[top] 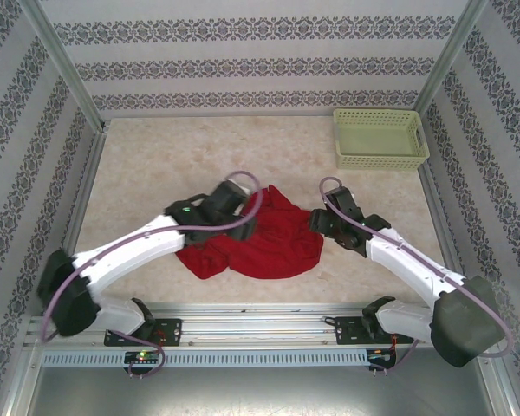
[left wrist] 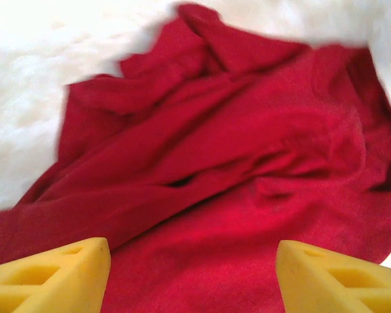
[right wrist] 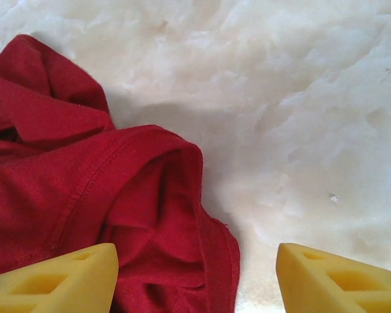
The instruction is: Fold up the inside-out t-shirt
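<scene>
Soft red t-shirt (top: 260, 236) lies rumpled on the marbled counter (top: 156, 165); left gripper (left wrist: 192, 261) and right gripper (right wrist: 195, 261) both gape wide.

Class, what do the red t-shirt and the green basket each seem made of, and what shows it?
The red t-shirt: soft matt cloth, perhaps cotton knit; it lies in loose folds and has a stitched hem. The basket: probably moulded plastic, pale green, fairly smooth; its walls are a stiff regular lattice.
</scene>
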Controlling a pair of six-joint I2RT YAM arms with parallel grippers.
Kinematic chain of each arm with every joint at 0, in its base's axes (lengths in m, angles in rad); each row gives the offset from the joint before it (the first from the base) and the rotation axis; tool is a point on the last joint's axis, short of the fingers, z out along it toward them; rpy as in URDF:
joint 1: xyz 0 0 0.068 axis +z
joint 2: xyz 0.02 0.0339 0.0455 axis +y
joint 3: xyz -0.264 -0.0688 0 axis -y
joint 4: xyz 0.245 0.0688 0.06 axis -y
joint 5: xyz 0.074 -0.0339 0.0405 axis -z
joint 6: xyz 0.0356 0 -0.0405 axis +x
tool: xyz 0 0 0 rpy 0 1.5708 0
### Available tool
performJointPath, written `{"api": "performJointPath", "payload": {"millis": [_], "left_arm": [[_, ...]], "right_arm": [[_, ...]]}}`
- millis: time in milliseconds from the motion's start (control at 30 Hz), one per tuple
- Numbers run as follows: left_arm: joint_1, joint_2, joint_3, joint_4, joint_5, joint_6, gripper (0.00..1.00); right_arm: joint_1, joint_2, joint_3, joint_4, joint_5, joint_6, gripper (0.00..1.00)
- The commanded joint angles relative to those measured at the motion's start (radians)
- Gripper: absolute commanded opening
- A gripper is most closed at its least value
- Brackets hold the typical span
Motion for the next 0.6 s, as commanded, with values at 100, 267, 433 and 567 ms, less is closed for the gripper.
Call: {"api": "performJointPath", "payload": {"millis": [100,267,433,567], "left_arm": [[-0.056,0.161,0.089,-0.134,-0.139,0.272,0.73],[-0.056,0.267,0.153,-0.181,-0.21,0.286,0.7],[-0.054,0.36,0.202,-0.194,-0.25,0.294,0.66],[-0.032,0.407,0.234,-0.212,-0.286,0.276,0.54]], "right_arm": [[-0.016,-0.074,-0.039,-0.025,-0.011,0.018,0.67],[-0.031,-0.113,-0.09,0.007,-0.024,0.04,0.69],[-0.038,-0.11,-0.086,-0.003,-0.038,0.03,0.69],[-0.044,-0.119,-0.095,0.002,-0.043,0.033,0.7]]}}
